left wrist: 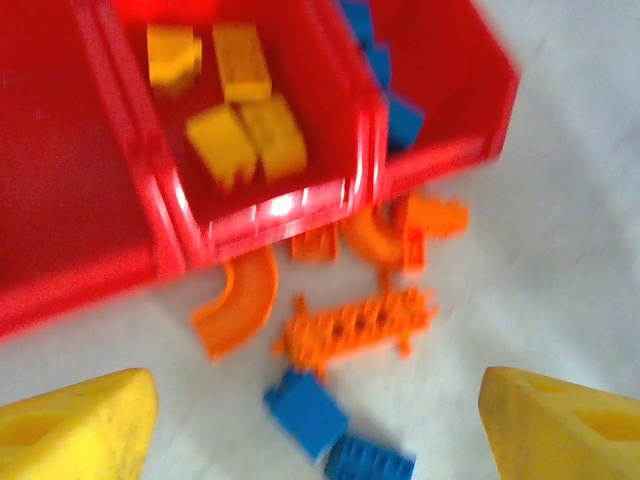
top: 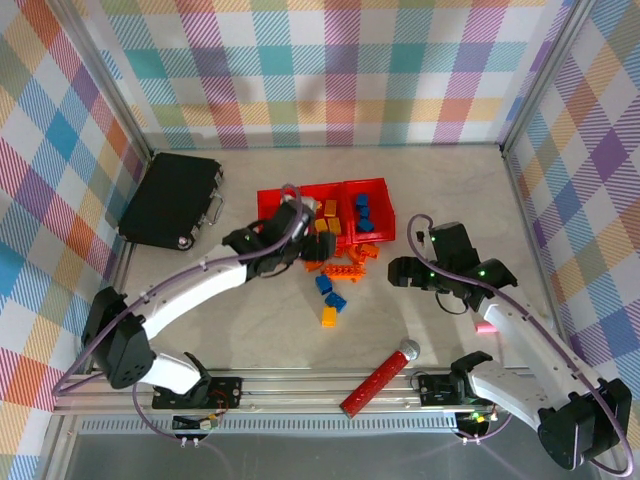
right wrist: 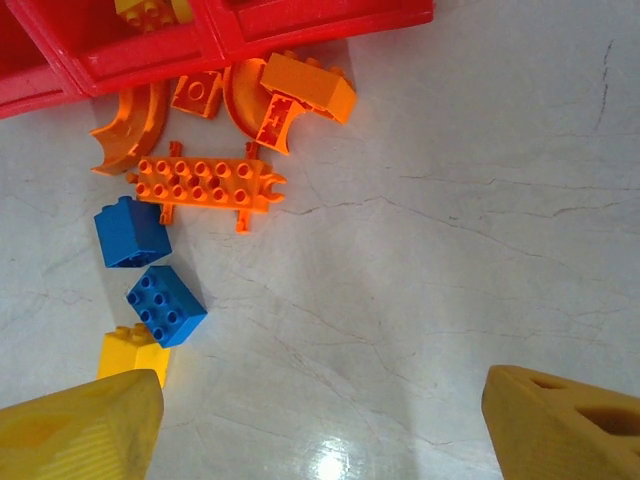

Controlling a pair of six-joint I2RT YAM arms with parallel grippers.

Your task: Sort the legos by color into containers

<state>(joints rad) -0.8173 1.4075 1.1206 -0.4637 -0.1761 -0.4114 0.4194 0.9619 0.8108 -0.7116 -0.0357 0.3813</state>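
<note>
Three joined red containers (top: 372,188) sit mid-table. Yellow legos (left wrist: 245,135) lie in the middle bin, blue ones (top: 363,208) in the right bin. In front, on the table, lie orange arches (right wrist: 130,128), a studded orange plate (right wrist: 205,185), an orange brick (right wrist: 310,88), two blue bricks (right wrist: 165,305) and a yellow brick (top: 328,317). My left gripper (top: 298,233) hovers at the bins' front edge, open, yellow fingers (left wrist: 85,425) wide apart above the loose bricks. My right gripper (top: 402,272) is open over bare table right of the pile, nothing between its fingers (right wrist: 565,425).
A flat black case (top: 172,200) lies at the back left. A red cylinder with a silver ball end (top: 378,380) lies near the front rail. A small pink object (top: 487,327) sits beside the right arm. Checkered walls enclose the table.
</note>
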